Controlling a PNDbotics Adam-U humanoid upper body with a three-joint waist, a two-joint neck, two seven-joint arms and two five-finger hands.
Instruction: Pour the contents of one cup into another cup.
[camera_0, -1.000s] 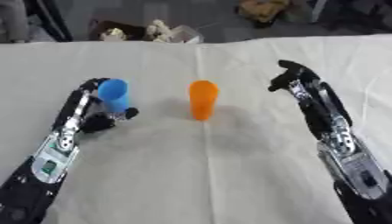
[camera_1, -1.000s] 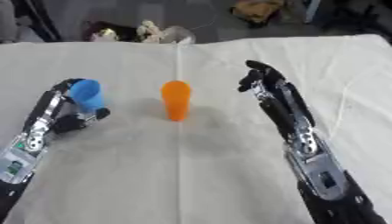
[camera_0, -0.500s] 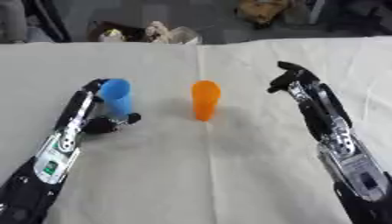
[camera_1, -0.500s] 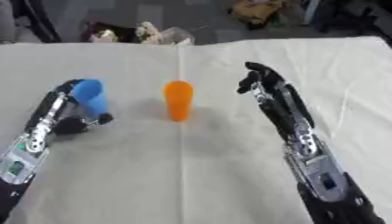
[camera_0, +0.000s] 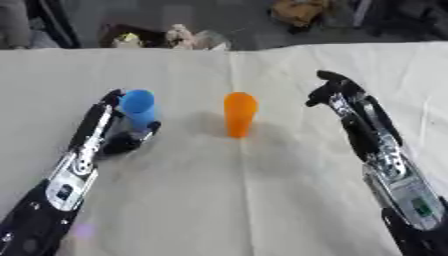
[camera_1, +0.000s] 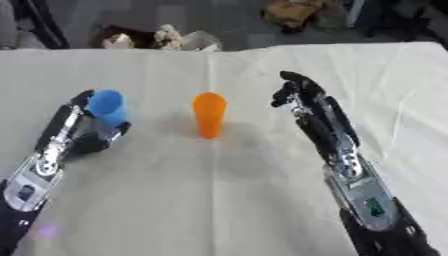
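Left robot hand (camera_0: 122, 135) curled round blue cup (camera_0: 138, 106), orange cup (camera_0: 239, 114) apart — right robot hand (camera_1: 293, 90) fingers curled, empty

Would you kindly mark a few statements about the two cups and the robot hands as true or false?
1. The left robot hand is closed around the blue cup. True.
2. The orange cup lies tipped on its side. False: it stands upright on the white cloth.
3. The right robot hand is holding the orange cup. False: it is apart from it, to its right, holding nothing.
4. The blue cup is on the orange cup's left. True.
5. The two cups touch. False: bare cloth shows between them.
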